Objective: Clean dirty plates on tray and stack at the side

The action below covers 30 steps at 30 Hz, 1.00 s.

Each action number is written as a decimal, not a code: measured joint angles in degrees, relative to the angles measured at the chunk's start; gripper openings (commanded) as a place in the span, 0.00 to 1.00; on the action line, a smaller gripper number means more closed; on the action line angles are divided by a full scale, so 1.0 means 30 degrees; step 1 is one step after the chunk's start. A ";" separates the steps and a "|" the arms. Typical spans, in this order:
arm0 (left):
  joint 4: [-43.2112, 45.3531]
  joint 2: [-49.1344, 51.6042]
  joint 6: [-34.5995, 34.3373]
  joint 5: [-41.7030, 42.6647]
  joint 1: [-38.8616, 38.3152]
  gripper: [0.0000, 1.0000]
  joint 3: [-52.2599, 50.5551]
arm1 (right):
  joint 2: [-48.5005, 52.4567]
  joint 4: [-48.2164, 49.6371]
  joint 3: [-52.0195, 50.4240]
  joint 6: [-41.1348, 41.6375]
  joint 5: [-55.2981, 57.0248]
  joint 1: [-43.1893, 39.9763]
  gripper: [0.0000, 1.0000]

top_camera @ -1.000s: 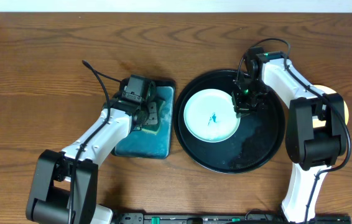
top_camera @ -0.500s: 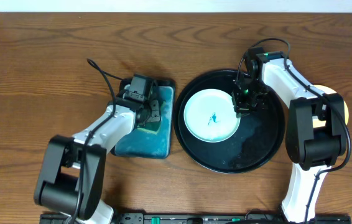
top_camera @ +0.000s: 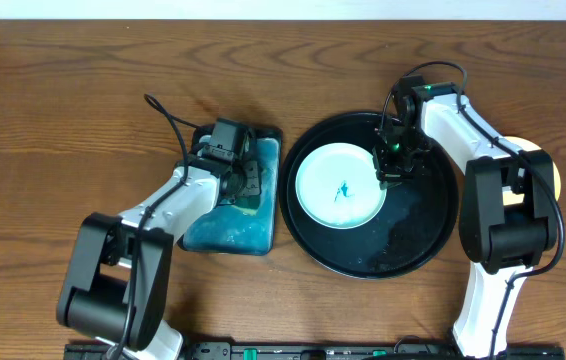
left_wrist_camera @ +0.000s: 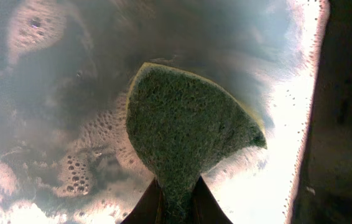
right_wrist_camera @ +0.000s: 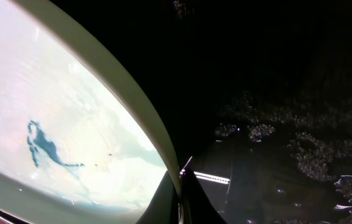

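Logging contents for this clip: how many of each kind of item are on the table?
Plates: 2 (pale plate, yellow plate partly hidden)
Trays: 2 (black tray, teal tray)
Sponge: 1
Total: 5

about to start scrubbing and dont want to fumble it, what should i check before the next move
1. Sponge gripped by left hand: ok, pinched at its narrow end.
2. Sponge soapy: ok, it sits among suds in the teal tray.
3. Plate steadied by right hand: ok, closed on the rim.
4. Plate on the black tray: ok.
5. Plate clean: not ok, teal scribble in the middle.
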 measured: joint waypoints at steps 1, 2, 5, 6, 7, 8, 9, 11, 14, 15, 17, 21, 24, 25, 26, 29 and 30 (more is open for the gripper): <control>-0.0131 -0.0204 0.0000 -0.0007 0.0000 0.07 -0.0036 | 0.0000 -0.0007 0.0000 0.0000 0.0000 0.0000 0.01; -0.0255 -0.0495 0.0000 -0.0007 0.0000 0.07 -0.0087 | 0.0000 -0.0007 0.0000 0.0000 0.0000 0.0000 0.01; -0.0605 -0.1625 0.0000 -0.0087 0.0000 0.08 -0.0153 | 0.0000 -0.0007 0.0000 -0.0007 0.0000 0.0000 0.01; -0.0612 -0.2033 0.0000 -0.0153 0.0000 0.07 -0.0153 | 0.0000 -0.0007 0.0000 0.0000 0.0000 0.0000 0.01; -0.0619 -0.2382 -0.0007 -0.0226 0.0000 0.07 -0.0153 | 0.0000 -0.0007 0.0000 0.0000 0.0000 0.0000 0.01; -0.0627 -0.2732 0.0000 -0.0321 0.0000 0.07 -0.0153 | 0.0000 -0.0007 0.0000 0.0000 0.0000 0.0000 0.01; -0.0627 -0.2987 0.0000 -0.0393 0.0000 0.07 -0.0153 | 0.0000 -0.0007 0.0000 0.0000 0.0000 0.0000 0.01; -0.0634 -0.3621 0.0000 -0.0510 0.0000 0.08 -0.0153 | 0.0000 -0.0007 0.0000 0.0000 0.0000 0.0000 0.01; -0.0648 -0.4167 0.0036 -0.0393 0.0073 0.07 -0.0153 | 0.0000 -0.0007 0.0000 0.0000 0.0000 0.0000 0.01; -0.0641 -0.4350 0.0138 -0.0109 0.0175 0.07 -0.0153 | 0.0000 -0.0007 0.0000 0.0000 0.0000 0.0000 0.01; -0.0641 -0.4605 0.0466 0.0707 0.0554 0.07 -0.0153 | 0.0000 -0.0007 0.0000 0.0000 0.0007 0.0000 0.01; -0.0634 -0.4765 0.1107 0.2951 0.1880 0.07 -0.0153 | 0.0000 0.0000 0.0000 0.0000 0.0015 0.0000 0.01; -0.0634 -0.4765 0.1683 0.4758 0.3220 0.07 -0.0153 | 0.0000 -0.0007 0.0000 0.0000 0.0015 0.0000 0.01; -0.0619 -0.4765 0.1931 0.5399 0.3665 0.08 -0.0153 | 0.0000 0.0000 0.0000 0.0000 0.0015 0.0000 0.01; -0.0612 -0.4765 0.2193 0.6244 0.4218 0.07 -0.0153 | 0.0000 0.0000 0.0000 0.0000 0.0015 0.0000 0.01; -0.0597 -0.4765 0.2980 0.8859 0.5763 0.08 -0.0153 | 0.0000 -0.0007 0.0000 0.0000 0.0022 0.0000 0.01; -0.0612 -0.4772 0.3191 0.9850 0.6251 0.07 -0.0153 | 0.0000 -0.0007 0.0000 0.0000 0.0022 0.0000 0.01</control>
